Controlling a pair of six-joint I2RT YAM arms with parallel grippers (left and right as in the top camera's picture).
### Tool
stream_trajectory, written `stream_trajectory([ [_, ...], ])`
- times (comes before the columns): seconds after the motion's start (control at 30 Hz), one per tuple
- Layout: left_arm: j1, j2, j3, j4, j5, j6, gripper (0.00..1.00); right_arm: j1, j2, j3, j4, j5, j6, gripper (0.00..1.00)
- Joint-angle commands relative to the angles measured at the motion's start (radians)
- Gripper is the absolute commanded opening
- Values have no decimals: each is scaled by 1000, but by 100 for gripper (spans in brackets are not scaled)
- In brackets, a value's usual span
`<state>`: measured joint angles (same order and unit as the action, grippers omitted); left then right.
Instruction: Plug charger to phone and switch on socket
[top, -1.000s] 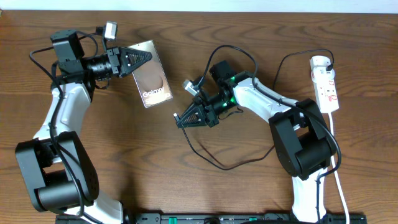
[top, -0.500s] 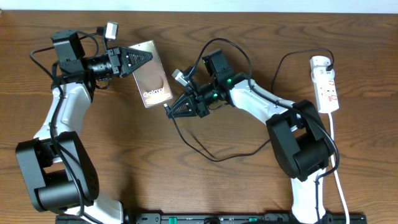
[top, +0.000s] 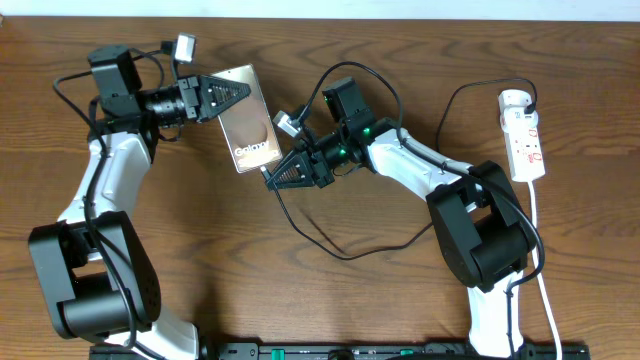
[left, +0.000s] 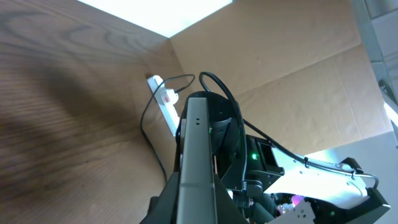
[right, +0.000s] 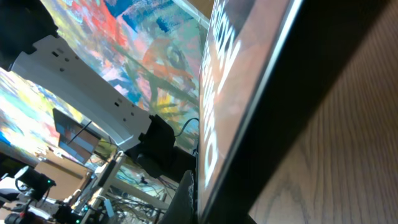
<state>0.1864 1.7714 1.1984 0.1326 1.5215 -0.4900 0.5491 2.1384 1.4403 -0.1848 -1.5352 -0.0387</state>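
1. Overhead count: 1 phone (top: 252, 125), 1 charger (top: 345, 257), 1 socket (top: 525, 135) w/ 1 white cord (top: 540, 250), 2 arms, 2 grippers, all at 1 wooden table (top: 200, 250).
2. Phone: upper centre-left, between both grippers, lettering end toward near side. Edge-on in L wrist view (left: 193, 143). Fills R wrist view (right: 249, 93), very close & blurred, lettering only partly readable. Resting on table or raised: cannot tell.
3. Charger: looped loosely across table centre, from R gripper (top: 270, 180) round to socket at far R. Black plug at strip's far end, too small to judge if fully seated. Connector tip visible past R fingers.
4. Socket: red marks visible, on/off not readable. Also small in background of L wrist view (left: 163, 102).
5. L gripper (top: 240, 90): jaws narrow, clamped on phone's far edge.
6. R gripper: jaws drawn nearly to a point, pinching charger's connector end, just beside phone's near short edge. Contact w/ phone unclear.
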Motion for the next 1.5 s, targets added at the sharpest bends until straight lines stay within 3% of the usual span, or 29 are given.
stream_trajectory([
  [0.0, -11, -2, 0, 12, 48, 3, 7, 7, -8, 5, 2, -25, 9, 1],
  [1.3, -11, -2, 0, 13, 49, -3, 7, -9, -8, 5, 14, -24, 9, 1],
  [1.47, -11, -2, 0, 28, 49, 0, 8, -9, -8, 5, 69, -24, 70, 1],
])
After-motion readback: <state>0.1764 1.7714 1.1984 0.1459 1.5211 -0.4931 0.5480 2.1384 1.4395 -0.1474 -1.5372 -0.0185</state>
